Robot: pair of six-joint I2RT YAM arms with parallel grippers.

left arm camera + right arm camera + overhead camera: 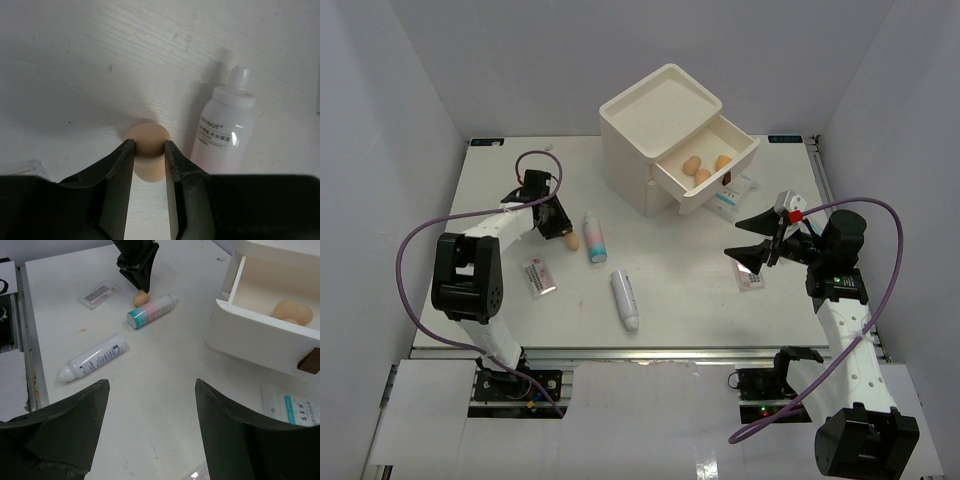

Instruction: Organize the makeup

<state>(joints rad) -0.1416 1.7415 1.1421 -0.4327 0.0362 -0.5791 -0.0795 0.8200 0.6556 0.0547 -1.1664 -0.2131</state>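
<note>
Left fingers (116, 172) are narrowed onto the sponge (146, 140), touching both its sides, I judge for carrying it to the open drawer (705, 190) where three other sponges (703, 176) lie; it rests on the tabletop (680, 290), just beside the teal-capped tube (593, 238); tan, rounded, matte. Right fingers (75, 420) gape wide, empty, well apart.

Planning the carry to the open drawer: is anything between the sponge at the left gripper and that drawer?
Yes. The teal-capped tube lies right beside the tan sponge on the drawer side. A low slide would hit it, while a lifted carry probably clears it.
</note>
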